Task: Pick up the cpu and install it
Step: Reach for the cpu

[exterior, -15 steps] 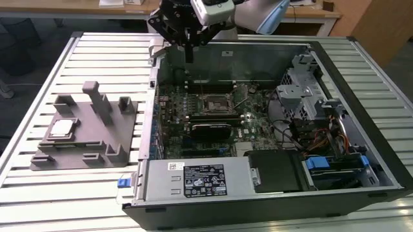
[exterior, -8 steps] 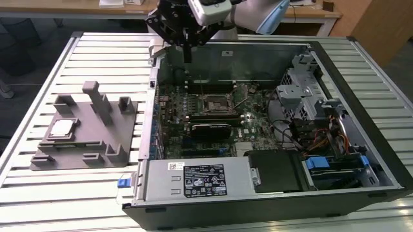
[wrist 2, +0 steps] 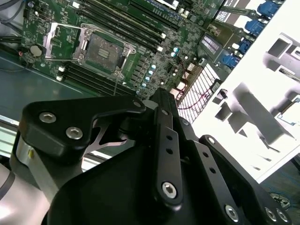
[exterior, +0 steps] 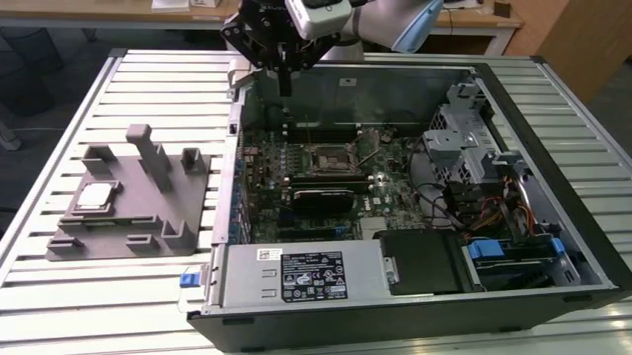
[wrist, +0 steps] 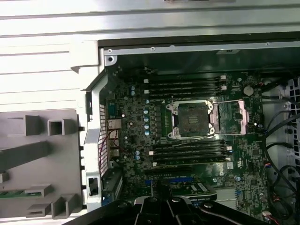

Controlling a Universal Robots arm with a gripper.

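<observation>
The cpu (exterior: 96,196), a small pale silver square, lies flat in the grey moulded holder block (exterior: 118,200) on the table, at the exterior view's left of the computer case. My gripper (exterior: 284,93) hangs over the case's far wall, well apart from the cpu, its thin black fingers pressed together and shut with nothing between them. The motherboard's cpu socket (exterior: 329,157) sits bare inside the case, with its metal load plate (wrist: 246,115) swung open. Both wrist views show that socket (wrist: 192,119) (wrist 2: 101,50) beyond the gripper's black body (wrist 2: 164,154).
The open computer case (exterior: 553,103) lies on a slatted metal table (exterior: 158,81). Its power supply (exterior: 306,277) is at the near side and a drive cage (exterior: 459,140) and cables at the exterior view's right. Upright posts (exterior: 148,148) rise from the holder block.
</observation>
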